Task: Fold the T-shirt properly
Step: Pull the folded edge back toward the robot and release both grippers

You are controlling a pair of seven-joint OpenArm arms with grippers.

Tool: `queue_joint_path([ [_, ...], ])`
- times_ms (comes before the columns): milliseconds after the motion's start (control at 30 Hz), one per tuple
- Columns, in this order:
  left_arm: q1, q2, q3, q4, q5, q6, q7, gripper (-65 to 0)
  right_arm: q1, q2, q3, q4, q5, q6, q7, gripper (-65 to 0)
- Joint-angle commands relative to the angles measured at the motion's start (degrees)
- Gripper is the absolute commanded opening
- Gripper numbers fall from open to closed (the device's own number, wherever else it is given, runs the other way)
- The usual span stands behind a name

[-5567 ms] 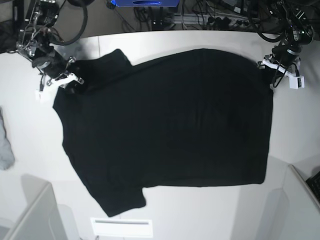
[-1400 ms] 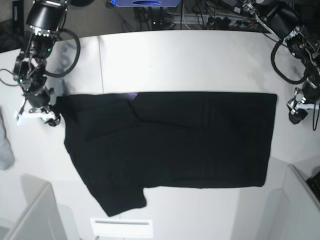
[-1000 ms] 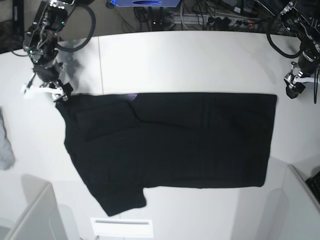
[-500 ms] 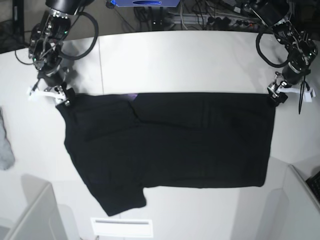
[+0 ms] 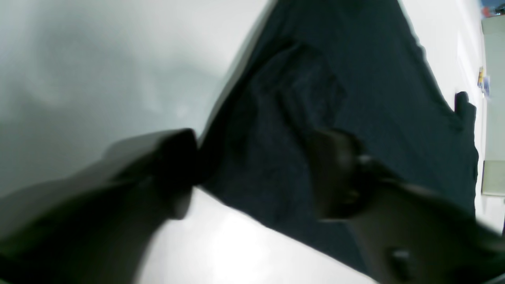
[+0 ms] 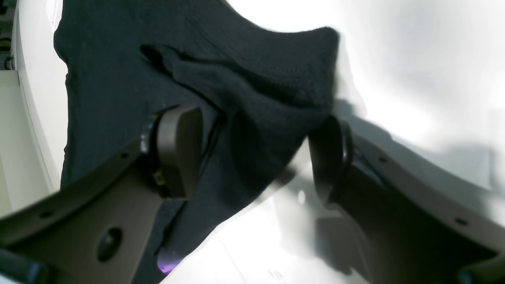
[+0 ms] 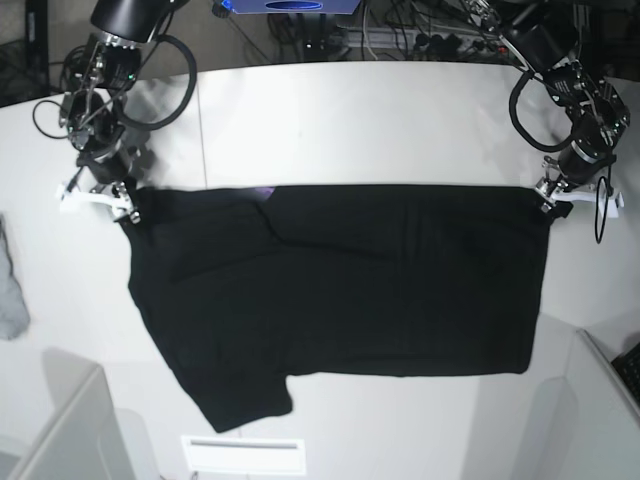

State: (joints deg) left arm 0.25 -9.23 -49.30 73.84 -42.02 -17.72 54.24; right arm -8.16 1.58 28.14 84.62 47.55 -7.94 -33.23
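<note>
The black T-shirt lies flat on the white table, its far part folded over to a straight far edge. A sliver of purple print shows at that edge. My left gripper is at the edge's right corner. In the left wrist view it is open, with the T-shirt corner between its fingers. My right gripper is at the left corner. In the right wrist view it is open and straddles a bunched corner of the T-shirt.
A small grey cloth lies at the table's left edge. A white label sits at the front edge. Grey bins stand at the front left and front right. Cables run behind the table.
Since the oldest frame the shirt's far part has been folded toward the front. In the last second both grippers moved in to the corners of the folded edge.
</note>
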Motion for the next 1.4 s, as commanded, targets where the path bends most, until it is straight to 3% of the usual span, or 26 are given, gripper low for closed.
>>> queue_joint_path([
  [0,0.41,-0.39,0.11,0.13,0.92,0.79,1.63,-36.7,-0.32,0.13,-0.05,-0.53,-1.44,-1.59,-2.06,-26.6],
  [67,0.50,-0.48,0.11,0.13,0.92,0.79,1.72,-48.2,-0.32,0.13,-0.05,-0.53,-1.53,-1.59,-1.98,-33.3],
  [167,0.76,-0.57,0.11,0.13,0.92,0.79,1.89,-64.7,-0.23,0.13,0.47,-0.53,-1.53,-1.59,-1.98,-50.9],
  [233,1.38,-0.57,0.11,0.49,0.92,0.79,1.89,-65.0,-0.23,0.22,0.47,-0.36,-1.53,-1.59,-1.98,-65.0],
  [567,5.51,-3.21,2.75,2.24,0.66,0.70,2.16,-65.0,-3.92,1.18,0.56,5.80,-1.26,-1.59,-2.33,-65.0],
  [833,10.61,-3.21,3.01,10.07,0.57,0.70,2.16,-65.0,-9.73,1.18,0.65,11.86,-1.26,-1.59,-2.33,-65.0],
  [1367,20.36,-3.21,3.01,15.87,0.48,0.62,2.16,-65.0,-19.22,1.01,0.65,17.23,-1.18,-1.68,-2.33,-65.0],
])
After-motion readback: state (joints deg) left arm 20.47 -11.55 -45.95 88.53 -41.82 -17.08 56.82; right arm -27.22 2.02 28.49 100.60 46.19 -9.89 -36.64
